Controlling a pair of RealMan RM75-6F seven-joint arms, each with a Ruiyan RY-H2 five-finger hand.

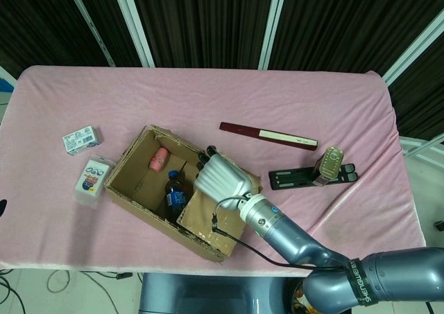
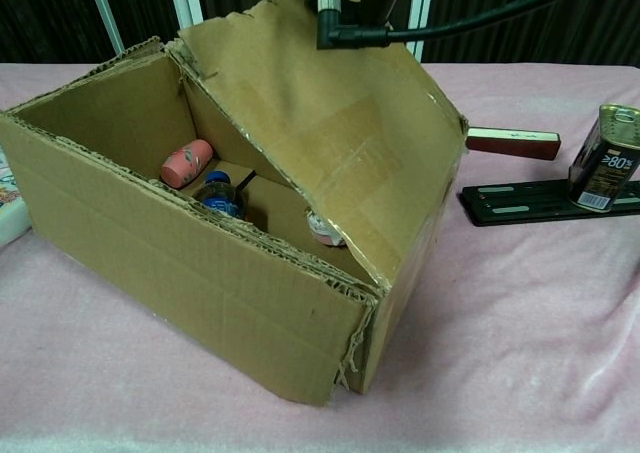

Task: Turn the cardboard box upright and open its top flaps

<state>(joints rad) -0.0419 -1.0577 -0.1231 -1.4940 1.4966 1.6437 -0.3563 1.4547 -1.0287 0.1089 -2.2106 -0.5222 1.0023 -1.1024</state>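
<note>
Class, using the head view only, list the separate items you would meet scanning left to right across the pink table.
Small white packet → white card pack with colourful print → open brown cardboard box → dark red flat stick with a cream end → black flat bracket → gold metal tin.
</note>
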